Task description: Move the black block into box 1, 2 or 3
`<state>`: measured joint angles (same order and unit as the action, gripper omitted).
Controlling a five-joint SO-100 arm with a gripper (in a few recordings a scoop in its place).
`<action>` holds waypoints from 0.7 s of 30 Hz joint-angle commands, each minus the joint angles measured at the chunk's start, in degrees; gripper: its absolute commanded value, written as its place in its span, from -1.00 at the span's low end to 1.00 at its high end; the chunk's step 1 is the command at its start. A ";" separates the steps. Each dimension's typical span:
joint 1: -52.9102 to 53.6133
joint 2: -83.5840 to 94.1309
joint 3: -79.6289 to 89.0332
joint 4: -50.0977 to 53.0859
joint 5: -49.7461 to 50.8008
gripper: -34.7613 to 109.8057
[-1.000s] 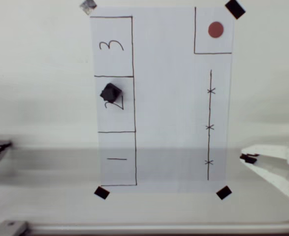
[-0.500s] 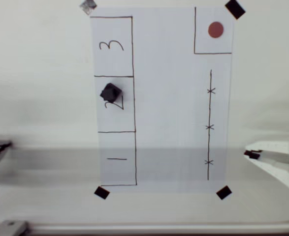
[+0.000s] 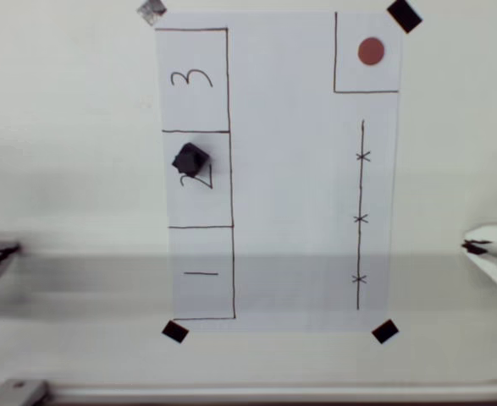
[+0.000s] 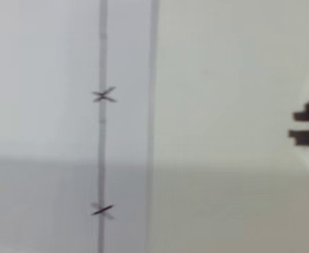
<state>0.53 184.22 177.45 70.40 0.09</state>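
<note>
Small matte black cube [image 3: 190, 158] sits inside the pen-drawn rectangle marked 2 [image 3: 199, 179], middle of the column near the table's left side, covering the digit's top. White two-finger gripper [image 3: 485, 250] is at the table's right edge, well apart from it; jaws look nearly together and empty. Placement looks done: retract clear, don't sweep across the white paper sheet [image 3: 290, 169].

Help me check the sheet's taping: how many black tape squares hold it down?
3: top-right corner, bottom-left corner, bottom-right corner. The top-left piece looks grey, not black.
</note>
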 commanded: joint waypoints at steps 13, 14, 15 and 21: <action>0.79 0.97 0.53 6.06 2.02 -0.51; 0.79 0.97 0.53 6.06 1.93 -0.51; 0.79 0.97 0.53 6.06 1.93 -0.51; 0.79 0.97 0.53 6.06 1.93 -0.51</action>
<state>0.53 184.31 177.45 75.59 2.46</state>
